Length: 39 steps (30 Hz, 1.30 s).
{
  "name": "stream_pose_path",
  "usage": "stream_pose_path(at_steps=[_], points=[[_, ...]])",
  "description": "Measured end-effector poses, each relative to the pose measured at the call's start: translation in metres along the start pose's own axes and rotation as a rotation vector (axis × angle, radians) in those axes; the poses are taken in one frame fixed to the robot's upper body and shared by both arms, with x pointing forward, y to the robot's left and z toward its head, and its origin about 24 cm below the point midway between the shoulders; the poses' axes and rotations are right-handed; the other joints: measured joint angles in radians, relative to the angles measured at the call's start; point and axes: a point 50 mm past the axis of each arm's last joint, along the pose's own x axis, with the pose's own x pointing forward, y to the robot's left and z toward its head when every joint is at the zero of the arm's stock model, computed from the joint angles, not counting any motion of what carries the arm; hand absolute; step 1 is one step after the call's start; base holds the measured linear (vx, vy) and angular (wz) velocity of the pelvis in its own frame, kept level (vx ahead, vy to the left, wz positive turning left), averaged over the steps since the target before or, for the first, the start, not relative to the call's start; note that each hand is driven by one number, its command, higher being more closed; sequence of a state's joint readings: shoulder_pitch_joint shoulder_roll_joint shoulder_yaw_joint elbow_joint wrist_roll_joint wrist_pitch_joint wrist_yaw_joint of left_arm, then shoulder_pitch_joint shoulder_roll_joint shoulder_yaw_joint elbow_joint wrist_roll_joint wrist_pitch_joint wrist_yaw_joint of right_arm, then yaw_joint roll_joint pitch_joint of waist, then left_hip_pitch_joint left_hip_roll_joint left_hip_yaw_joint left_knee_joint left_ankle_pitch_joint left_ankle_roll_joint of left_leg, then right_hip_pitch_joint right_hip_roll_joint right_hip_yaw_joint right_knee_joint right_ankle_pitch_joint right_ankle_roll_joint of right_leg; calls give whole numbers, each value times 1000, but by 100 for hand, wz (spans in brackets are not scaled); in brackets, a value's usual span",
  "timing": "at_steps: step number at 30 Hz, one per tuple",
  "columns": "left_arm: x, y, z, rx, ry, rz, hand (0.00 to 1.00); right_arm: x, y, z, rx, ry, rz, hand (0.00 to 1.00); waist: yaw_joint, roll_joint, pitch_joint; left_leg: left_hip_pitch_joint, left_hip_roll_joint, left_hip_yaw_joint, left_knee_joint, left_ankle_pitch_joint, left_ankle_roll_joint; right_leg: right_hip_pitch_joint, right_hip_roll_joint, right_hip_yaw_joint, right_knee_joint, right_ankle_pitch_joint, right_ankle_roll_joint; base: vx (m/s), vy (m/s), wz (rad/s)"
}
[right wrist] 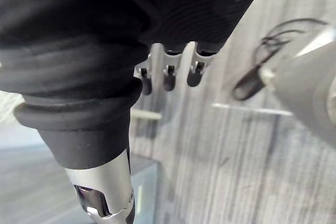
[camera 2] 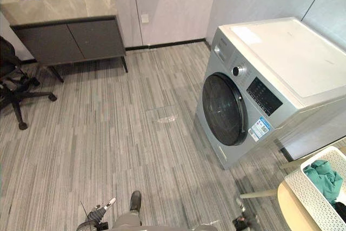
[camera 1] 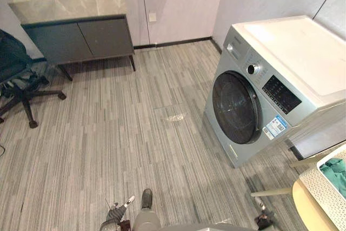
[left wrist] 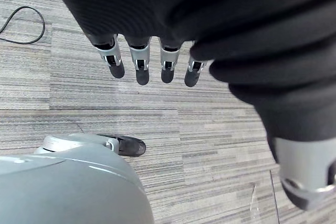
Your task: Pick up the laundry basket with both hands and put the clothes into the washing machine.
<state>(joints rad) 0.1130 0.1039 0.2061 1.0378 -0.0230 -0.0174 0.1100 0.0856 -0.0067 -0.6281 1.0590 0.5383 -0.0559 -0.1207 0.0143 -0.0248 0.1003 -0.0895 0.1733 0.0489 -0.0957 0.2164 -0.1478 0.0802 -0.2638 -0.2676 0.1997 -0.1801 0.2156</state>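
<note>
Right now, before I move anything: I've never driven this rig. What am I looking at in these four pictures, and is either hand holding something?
Two pictures come from the robot's head, looking down at the room. The other two come from a camera on each wrist. The washing machine stands to the right, with its round door closed. The white laundry basket, with teal clothes inside, sits on a pale table at the lower right. The left hand and right hand hang over the striped floor, fingers relaxed, holding nothing.
</note>
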Motion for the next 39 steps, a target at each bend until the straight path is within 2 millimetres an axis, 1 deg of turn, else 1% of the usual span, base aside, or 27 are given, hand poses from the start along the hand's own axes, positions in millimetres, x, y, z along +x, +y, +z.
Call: stream_pose_path(at_steps=[1,2,4,5,6,8,10,11,15,18,22,24,25,27,28,30,31,32,34,35,36,38,39], points=[[0,-1,-2,7,7,-4,0,-1,-6,-6,9,23,-17,0,0,1,-3,8,1,8,-1,-6,-2,7,0,4,-7,2,-1,37,-6,-21],[0,-1,-5,22,22,-7,0,-2,-17,-16,32,64,-48,0,0,4,-11,22,1,19,-1,-9,-3,17,0,15,-20,10,2,33,1,-27],[-1,0,-12,48,49,-19,0,-5,-31,-26,51,115,-96,0,-1,6,-12,61,1,38,-1,-12,-1,49,1,34,-48,27,2,39,0,-31],[-1,0,-14,51,56,-22,0,-5,-33,-28,52,124,-101,0,-3,7,-12,72,1,42,-1,-14,-1,62,1,37,-55,29,2,3,-6,-27],[-2,1,-16,66,69,-23,0,-7,-41,-33,59,145,-127,0,-6,6,-13,98,3,53,-6,-21,-3,80,1,49,-61,32,2,-16,-7,-19],[-2,1,-18,79,73,-24,0,-8,-44,-35,60,149,-135,0,-14,8,-15,111,5,62,-7,-30,-6,90,2,53,-65,30,-4,-44,-7,-13],[-3,2,-21,81,81,-22,0,-7,-40,-33,68,145,-118,0,-30,12,-15,111,7,65,-7,-32,-4,90,3,54,-66,29,-3,-77,1,-1],[-3,2,-23,80,84,-23,0,-7,-39,-33,70,144,-114,0,-31,13,-15,111,7,65,-7,-32,-4,90,3,54,-67,29,-3,-84,6,1],[-5,3,-28,80,99,-31,0,-6,-36,-33,75,141,-103,0,-29,15,-16,99,1,67,-7,-32,-4,90,6,69,-87,30,-5,-38,5,3],[-7,4,-37,81,122,-30,0,-6,-27,-33,59,142,-78,0,-29,16,-17,96,-3,72,-7,-33,-4,88,9,89,-100,29,-11,-3,0,-2],[-9,6,-42,82,139,-26,0,-4,-17,-31,31,138,-47,0,-31,15,-18,99,1,90,-7,-34,-2,68,12,119,-85,29,-12,1,-14,-14],[-9,6,-42,79,140,-25,0,-5,-16,-32,25,140,-44,0,-31,21,-14,99,6,91,-5,-38,-4,55,16,126,-61,26,-15,9,-35,-5],[-9,8,-42,65,141,-16,0,-5,-16,-33,14,143,-40,0,-34,22,-14,98,20,91,0,-42,-9,51,28,126,-54,18,-28,11,-60,-2],[-9,9,-43,44,144,-7,0,-6,-18,-35,6,147,-41,0,-40,28,-20,83,48,89,2,-46,-15,31,57,126,-43,11,-40,4,-97,0],[-9,9,-43,33,145,-3,0,-5,-19,-34,5,143,-43,0,-46,34,-21,53,72,85,29,-56,-25,15,80,123,-37,6,-50,-6,-117,3],[-9,9,-44,-18,151,7,0,-5,-23,-31,1,133,-53,0,-50,40,-22,3,97,62,109,-87,-21,3,102,116,-23,-1,-61,14,-126,4],[-10,8,-47,-52,159,11,0,-4,-30,-27,-5,123,-68,0,-49,46,-21,-17,106,55,163,-118,14,5,108,114,-11,-12,-67,39,-96,1],[-11,8,-48,-67,163,14,0,-4,-33,-25,-9,117,-76,0,-48,46,-21,-24,106,55,185,-132,39,6,107,115,-3,-20,-67,49,-62,3],[-13,9,-53,-103,176,27,0,-3,-42,-17,-31,91,-95,0,-41,48,-20,-38,100,83,248,-159,169,6,91,114,32,-51,-67,80,-53,3],[-13,9,-54,-116,178,30,0,-3,-43,-15,-34,83,-97,0,-37,48,-20,-38,96,99,260,-149,182,6,84,115,40,-59,-63,104,-46,14],[-13,8,-54,-149,177,35,0,-3,-44,-10,-23,62,-99,0,-31,48,-16,-43,90,167,297,-121,161,20,62,105,49,-69,-60,92,-16,22],[-15,4,-56,-192,182,37,0,-2,-40,-4,-24,37,-86,0,-19,49,-15,-57,75,173,326,-131,133,26,48,103,49,-71,-58,96,13,18],[-16,-1,-61,-205,198,30,0,1,-34,4,-24,15,-70,0,-16,69,-5,-59,49,168,345,-171,82,26,30,103,49,-75,-50,102,87,5]])
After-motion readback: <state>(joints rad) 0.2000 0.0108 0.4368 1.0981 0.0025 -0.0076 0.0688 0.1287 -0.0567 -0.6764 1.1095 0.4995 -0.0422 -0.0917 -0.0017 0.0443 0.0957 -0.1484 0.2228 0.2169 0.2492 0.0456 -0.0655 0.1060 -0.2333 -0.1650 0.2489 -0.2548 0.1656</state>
